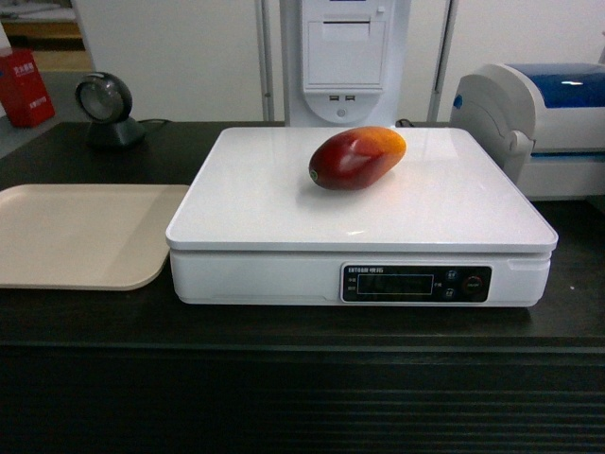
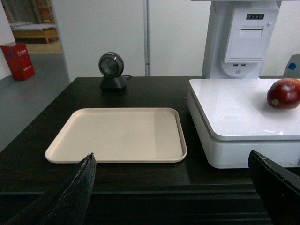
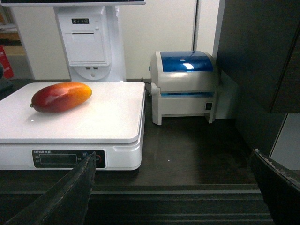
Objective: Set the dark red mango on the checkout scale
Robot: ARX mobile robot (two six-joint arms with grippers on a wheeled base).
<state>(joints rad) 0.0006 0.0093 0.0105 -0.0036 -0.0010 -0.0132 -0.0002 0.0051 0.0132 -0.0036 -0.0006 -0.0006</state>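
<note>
One dark red mango lies on one scale; display label unreadable. Both my grippers gape wide, empty.

Bright, even light; sharp focus

The glossy-skinned mango is gleaming on the scale's smooth, shiny white plastic platform, above the matt black counter.

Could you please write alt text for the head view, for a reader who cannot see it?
A dark red mango lies on a white scale on a black checkout counter. A beige tray sits left of the scale and a white-and-blue printer behind right.
</note>
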